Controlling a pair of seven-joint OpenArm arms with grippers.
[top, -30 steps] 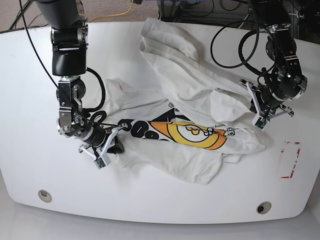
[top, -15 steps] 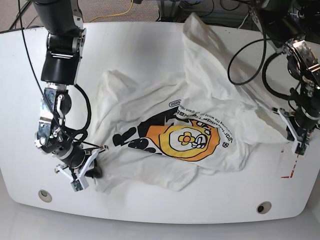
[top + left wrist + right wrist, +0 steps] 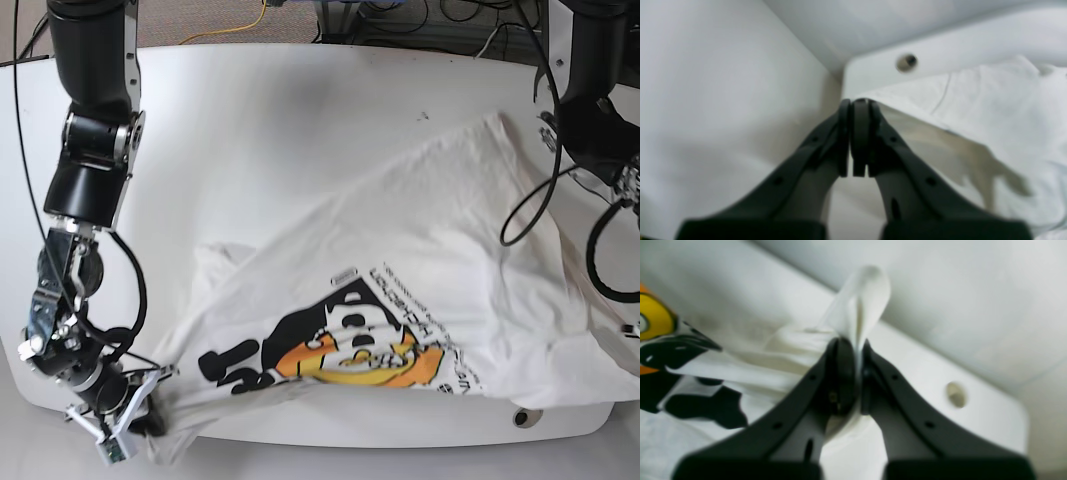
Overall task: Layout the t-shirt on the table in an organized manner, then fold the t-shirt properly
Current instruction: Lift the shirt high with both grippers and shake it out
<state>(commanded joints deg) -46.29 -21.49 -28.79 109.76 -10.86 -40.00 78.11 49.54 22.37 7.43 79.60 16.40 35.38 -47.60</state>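
Right now my right hand [image 3: 853, 350] is pinched tight on a bunched corner of the t-shirt [image 3: 420, 290], low by the near edge of the desk [image 3: 250, 130]. My left hand [image 3: 855, 103] is closed on a thin cloth edge at the other near corner. Between them, the t-shirt lies stretched across the desk, flower picture [image 3: 350, 355] facing up.

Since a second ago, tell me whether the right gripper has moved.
Yes. The right gripper, shut on the t-shirt, has swung toward the table's near left edge, past where the near-left grommet hole showed.
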